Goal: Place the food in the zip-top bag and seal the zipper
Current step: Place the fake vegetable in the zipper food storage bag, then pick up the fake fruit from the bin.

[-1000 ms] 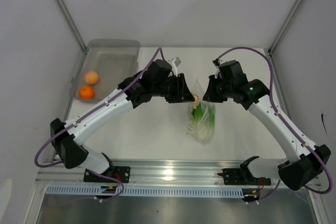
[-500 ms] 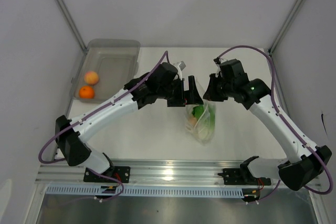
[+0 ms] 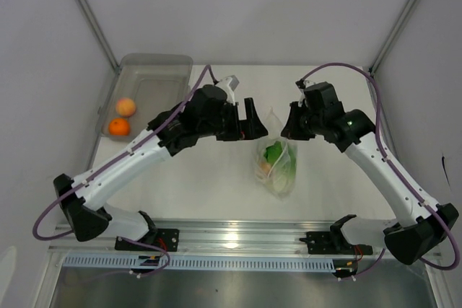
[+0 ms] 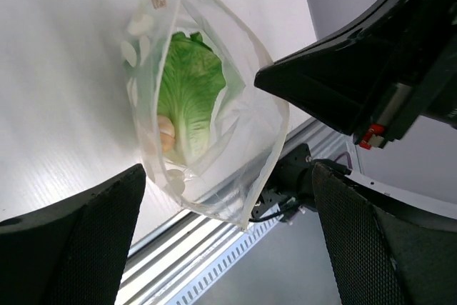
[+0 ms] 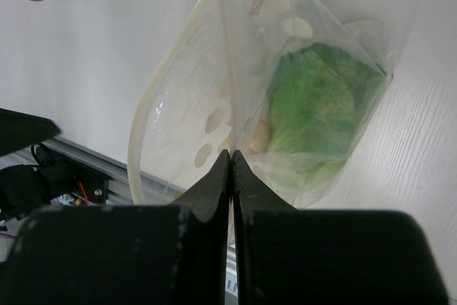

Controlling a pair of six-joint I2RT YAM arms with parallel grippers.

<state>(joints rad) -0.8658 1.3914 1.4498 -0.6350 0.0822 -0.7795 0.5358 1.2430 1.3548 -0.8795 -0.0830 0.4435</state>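
Note:
The clear zip-top bag (image 3: pixel 279 167) hangs with its mouth held up, and my right gripper (image 3: pixel 290 129) is shut on its rim (image 5: pixel 230 149). Inside it are the green lettuce head (image 3: pixel 274 154) (image 4: pixel 189 91) (image 5: pixel 321 105) and a small beige lump (image 3: pixel 266 169) (image 4: pixel 166 132) (image 5: pixel 255 136). My left gripper (image 3: pixel 254 125) (image 4: pixel 228 248) stands open and empty just left of the bag's mouth, apart from it. Two small orange fruits (image 3: pixel 125 107) (image 3: pixel 119 127) lie in the grey bin at the far left.
The translucent grey bin (image 3: pixel 157 63) stands at the back left corner against the wall. A metal rail (image 3: pixel 231 237) runs along the near edge of the table. In the left wrist view the right gripper's black body (image 4: pixel 364 69) fills the upper right.
My left gripper opened over the bag's mouth and the beige lump dropped in beside the lettuce. The left arm then drew back to the left. The right gripper kept its hold.

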